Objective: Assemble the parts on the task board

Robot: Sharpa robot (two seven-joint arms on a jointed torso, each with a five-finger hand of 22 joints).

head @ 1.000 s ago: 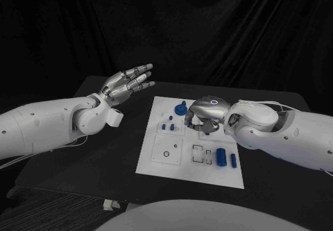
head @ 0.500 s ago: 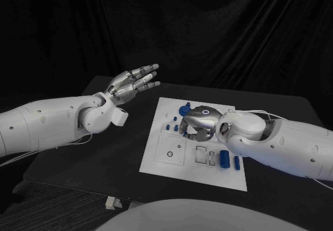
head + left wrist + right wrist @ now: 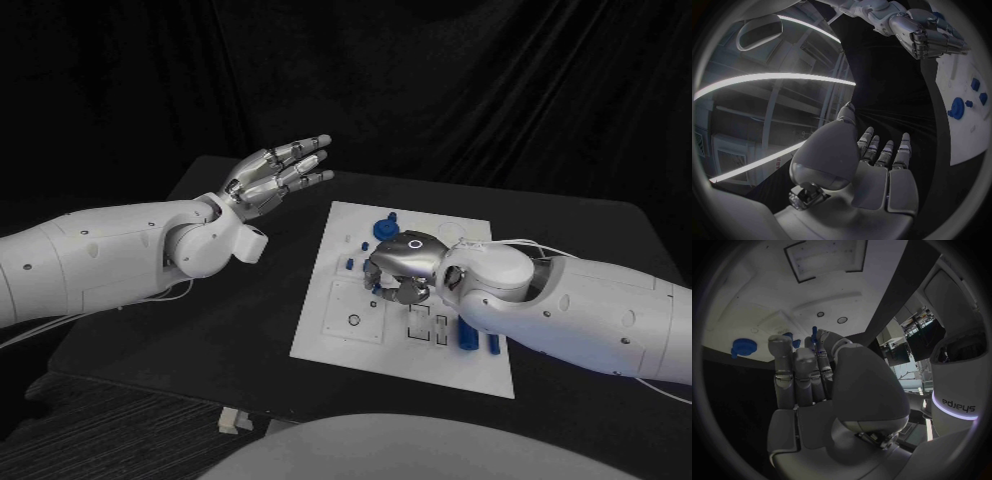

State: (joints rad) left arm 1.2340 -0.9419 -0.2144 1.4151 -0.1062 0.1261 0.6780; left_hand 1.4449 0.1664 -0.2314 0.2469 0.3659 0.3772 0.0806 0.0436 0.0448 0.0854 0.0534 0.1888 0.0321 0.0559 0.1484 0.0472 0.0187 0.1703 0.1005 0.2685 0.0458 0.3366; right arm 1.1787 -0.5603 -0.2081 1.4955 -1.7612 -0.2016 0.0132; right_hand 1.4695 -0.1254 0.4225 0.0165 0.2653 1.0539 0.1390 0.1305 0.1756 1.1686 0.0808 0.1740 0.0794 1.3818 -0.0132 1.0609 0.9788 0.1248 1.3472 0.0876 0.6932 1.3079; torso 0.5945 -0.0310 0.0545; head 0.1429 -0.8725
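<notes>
The white task board (image 3: 325, 335) lies in the middle of the table. On its far part are a round blue knob (image 3: 384, 229) and small blue pegs (image 3: 351, 264); blue cylinders (image 3: 470, 340) lie near its right edge. My right hand (image 3: 401, 268) hovers low over the board's middle with its fingers curled down. A thin blue peg (image 3: 814, 333) shows right at its fingertips (image 3: 819, 347); whether it is pinched I cannot tell. My left hand (image 3: 274, 170) is raised above the table's far left, fingers spread and holding nothing. The left wrist view has this hand (image 3: 879, 165), the right hand (image 3: 926, 32) and the board (image 3: 970, 135).
The board has a square inset with a small hole (image 3: 349, 321) and rectangular slots (image 3: 423, 322) on its near half. Bare black table (image 3: 216, 330) lies left of the board. My right forearm (image 3: 577, 315) covers the board's right side.
My right hand has slid toward me and to the left, from the board's far part to over its middle. The left hand stays raised and spread.
</notes>
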